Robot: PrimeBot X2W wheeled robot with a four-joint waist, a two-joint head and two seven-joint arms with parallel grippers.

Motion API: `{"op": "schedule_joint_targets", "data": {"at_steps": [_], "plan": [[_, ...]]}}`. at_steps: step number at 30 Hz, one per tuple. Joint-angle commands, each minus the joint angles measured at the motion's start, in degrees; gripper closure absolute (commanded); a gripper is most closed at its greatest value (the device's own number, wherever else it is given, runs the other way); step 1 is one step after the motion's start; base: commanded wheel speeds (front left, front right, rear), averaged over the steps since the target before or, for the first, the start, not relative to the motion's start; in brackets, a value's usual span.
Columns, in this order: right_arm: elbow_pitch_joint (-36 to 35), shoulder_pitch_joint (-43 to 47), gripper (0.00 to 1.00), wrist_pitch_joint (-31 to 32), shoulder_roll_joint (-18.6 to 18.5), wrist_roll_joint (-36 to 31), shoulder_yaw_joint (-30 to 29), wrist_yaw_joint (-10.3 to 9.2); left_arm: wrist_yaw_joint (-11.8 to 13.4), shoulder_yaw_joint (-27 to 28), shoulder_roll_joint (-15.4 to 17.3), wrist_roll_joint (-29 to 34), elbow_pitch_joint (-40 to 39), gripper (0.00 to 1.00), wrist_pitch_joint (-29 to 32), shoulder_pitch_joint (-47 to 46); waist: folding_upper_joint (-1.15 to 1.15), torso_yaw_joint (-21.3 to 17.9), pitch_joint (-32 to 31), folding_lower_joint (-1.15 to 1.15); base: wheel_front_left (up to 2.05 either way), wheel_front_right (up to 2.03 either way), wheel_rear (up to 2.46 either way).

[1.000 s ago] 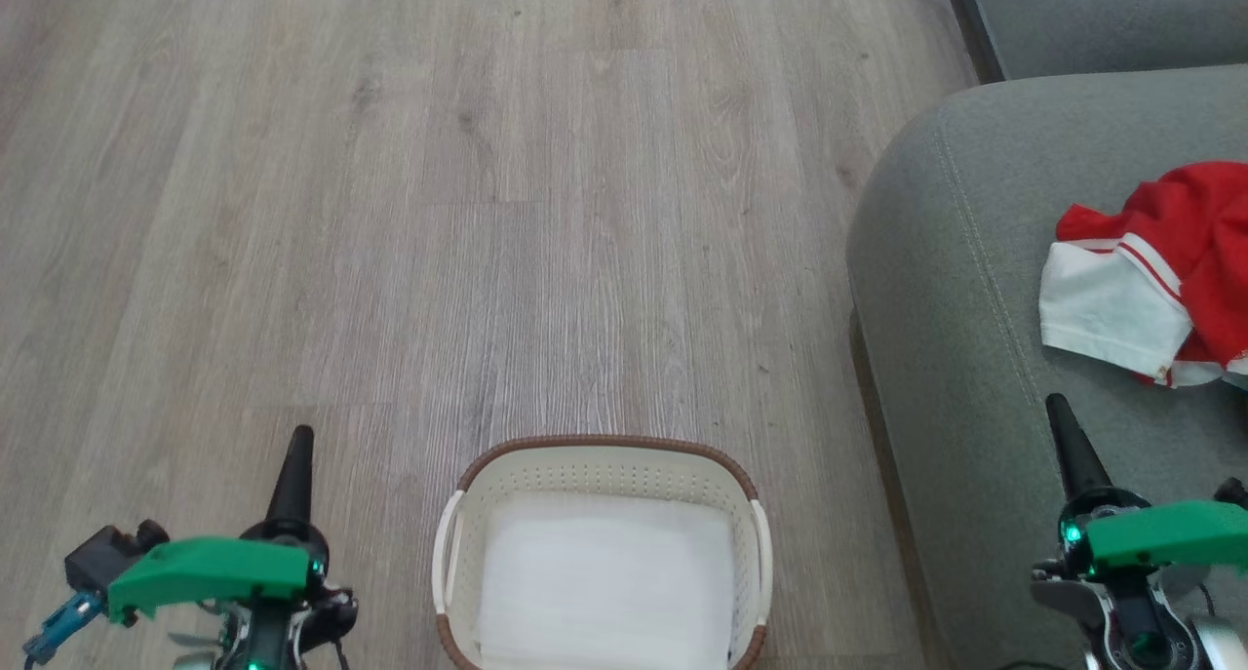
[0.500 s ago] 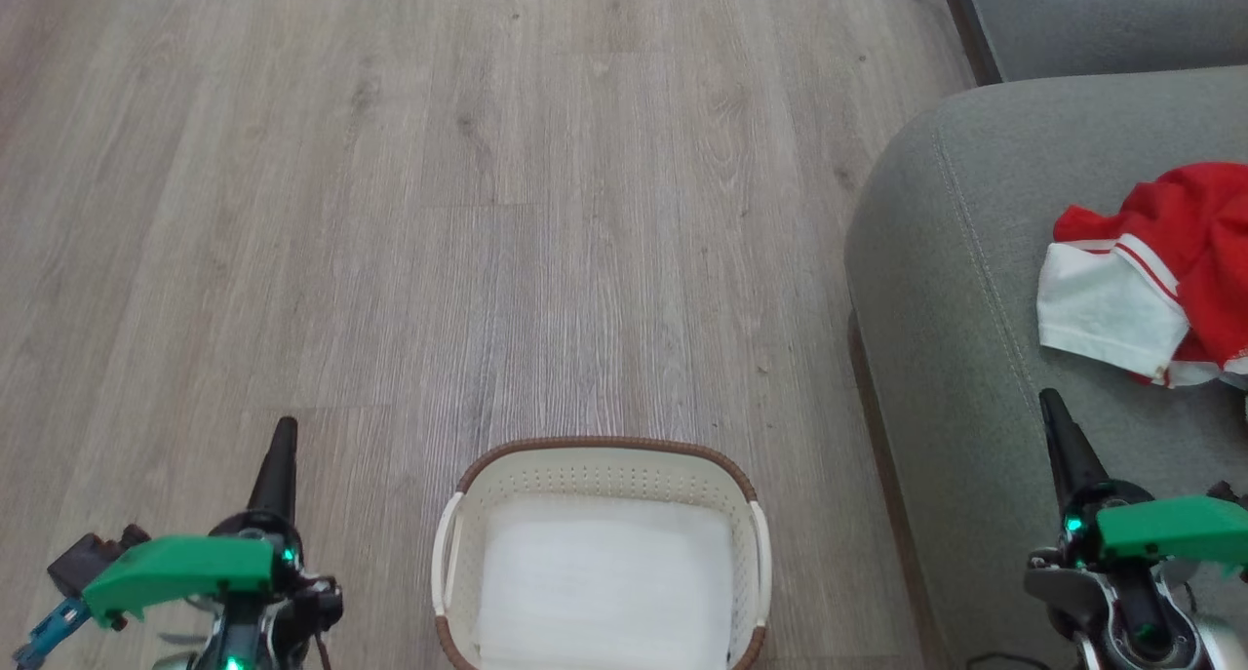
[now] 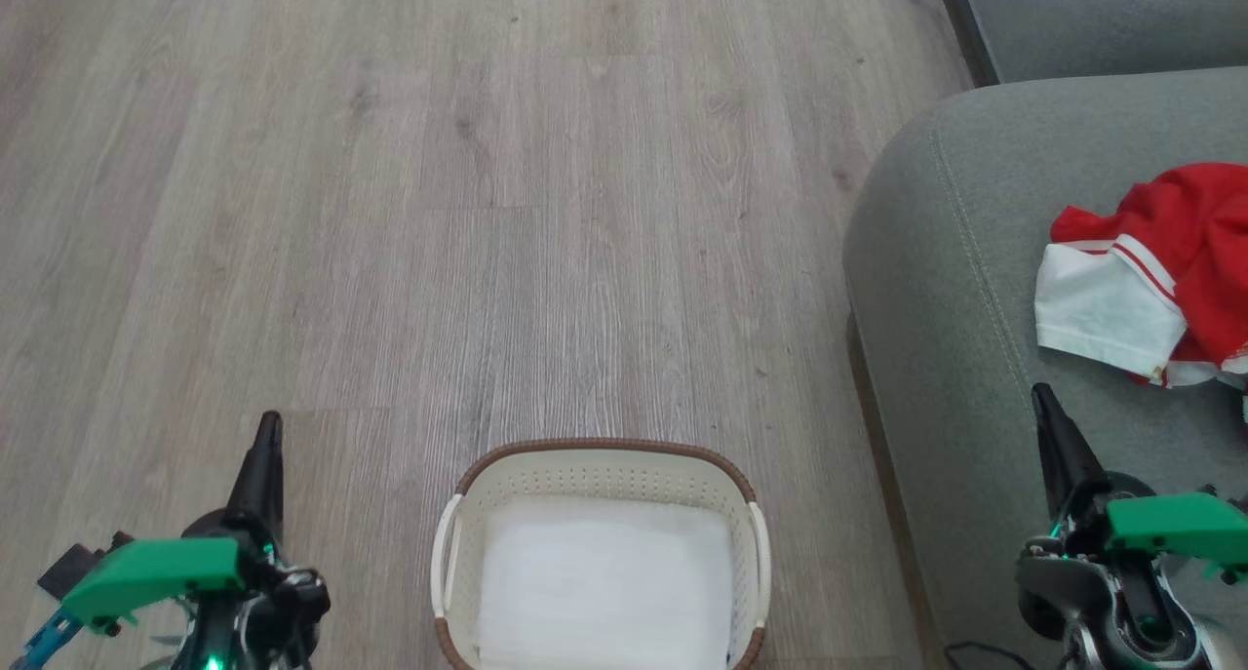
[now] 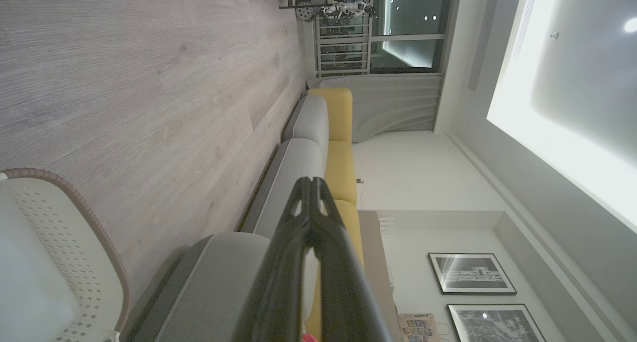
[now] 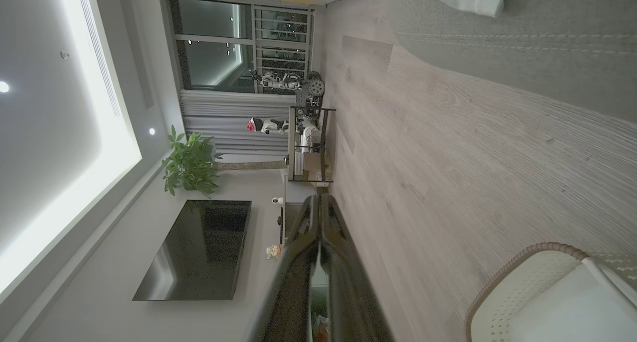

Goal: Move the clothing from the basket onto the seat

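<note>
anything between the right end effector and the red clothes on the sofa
Nothing visible: bare sofa cushion lies between the right end effector and the red clothes, which lie on that cushion.

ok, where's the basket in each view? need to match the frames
Head view: basket at bottom centre, cut by the lower edge.
Left wrist view: basket in the lower left corner.
Right wrist view: basket in the lower right corner.
Shared landmark: the grey seat, at the head view's right, left wrist's bottom centre, right wrist's top right.
</note>
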Motion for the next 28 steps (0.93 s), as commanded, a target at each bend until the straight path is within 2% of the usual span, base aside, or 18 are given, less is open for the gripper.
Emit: {"op": "schedule_joint_targets", "data": {"at_steps": [1,28], "plan": [[-1.57,-2.97,1.0,0.96,0.27,1.64,0.67,-0.01,-0.72,2.37,0.64,-1.9,-1.53,1.0,0.6,-3.47,0.0,-0.01,-0.02,0.0,0.0,0.0,0.0],[-1.42,-3.1,1.0,1.44,0.65,2.38,0.3,-0.01,-0.87,3.04,0.37,-2.74,-1.49,1.0,1.22,-3.58,0.0,-0.03,-0.05,0.0,0.0,0.0,0.0]]}}
